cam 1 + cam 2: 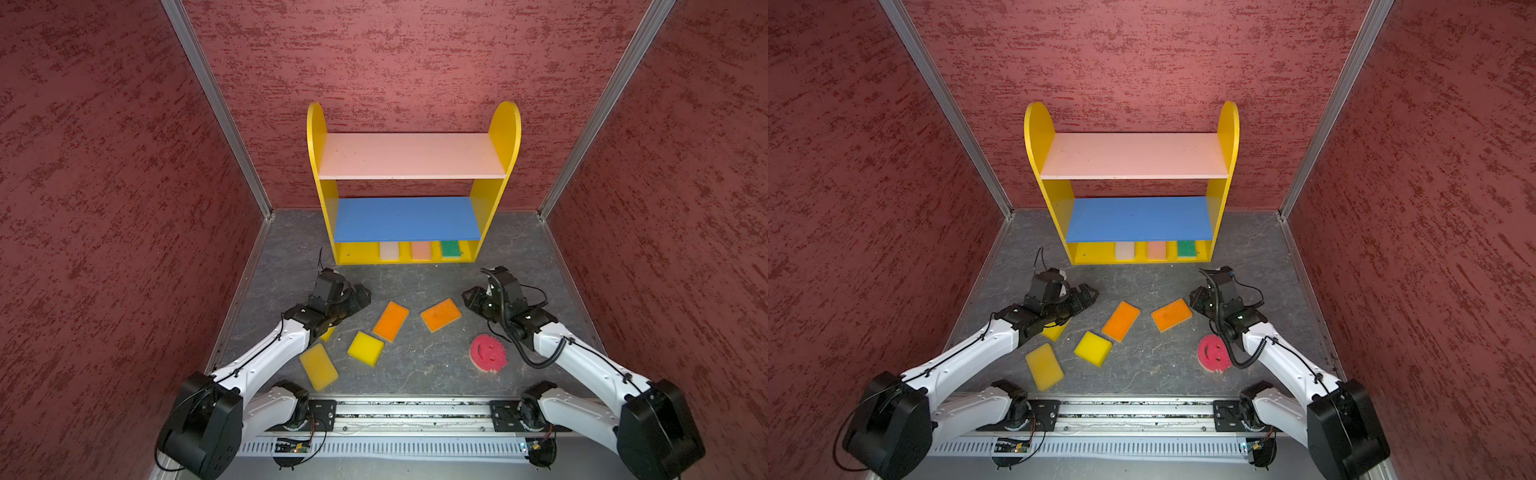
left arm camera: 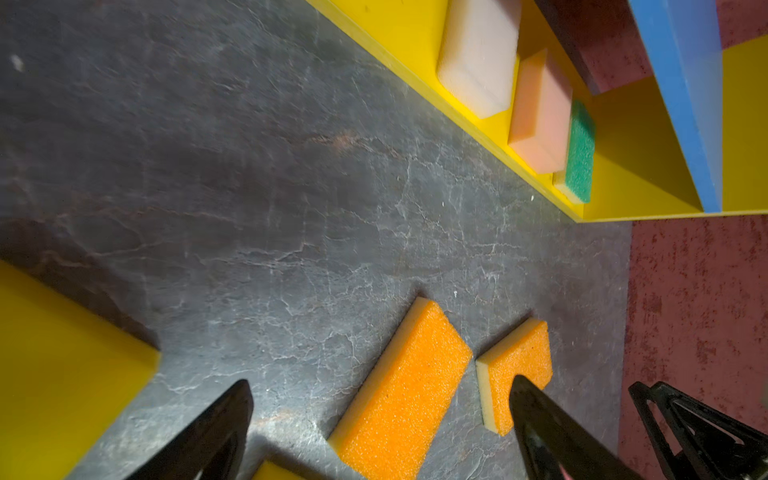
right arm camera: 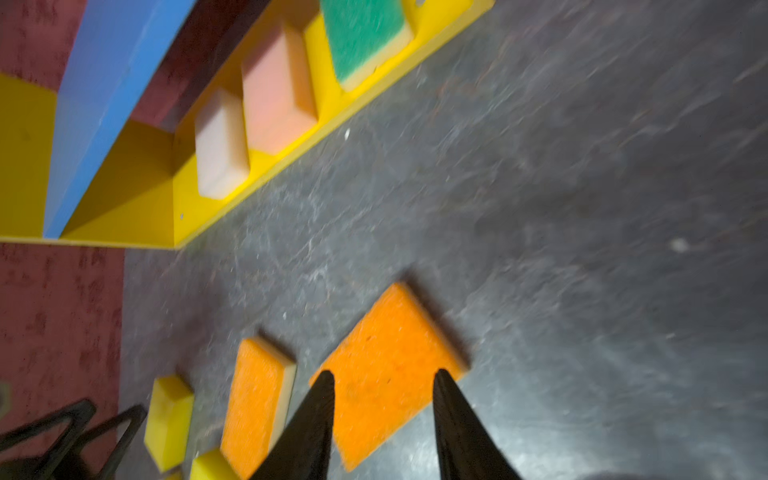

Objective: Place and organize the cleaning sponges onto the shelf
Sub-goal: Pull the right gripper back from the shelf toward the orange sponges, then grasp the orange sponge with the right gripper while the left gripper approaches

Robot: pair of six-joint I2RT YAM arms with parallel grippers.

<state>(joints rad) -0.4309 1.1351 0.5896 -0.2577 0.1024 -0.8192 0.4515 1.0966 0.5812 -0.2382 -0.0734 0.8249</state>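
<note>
The shelf (image 1: 505, 124) stands at the back wall. Its yellow bottom board (image 1: 357, 253) holds a cream sponge (image 1: 389, 250), a peach one (image 1: 421, 250) and a green one (image 1: 451, 248). On the floor lie two orange sponges (image 1: 390, 321) (image 1: 441, 314), two yellow ones (image 1: 365, 348) (image 1: 318, 366), a third yellow one (image 1: 1054, 330) partly under the left arm, and the pink smiley sponge (image 1: 488, 353). My left gripper (image 1: 361, 297) (image 2: 382, 384) hovers open, left of the orange sponges. My right gripper (image 1: 469, 299) (image 3: 384, 374) is open just above the right orange sponge (image 3: 386, 365), holding nothing.
Red textured walls close in the grey floor (image 1: 415, 282) on three sides. The pink top board (image 1: 411, 156) and blue middle board (image 1: 407, 218) carry nothing. A metal rail (image 1: 411, 409) with both arm bases runs along the front edge.
</note>
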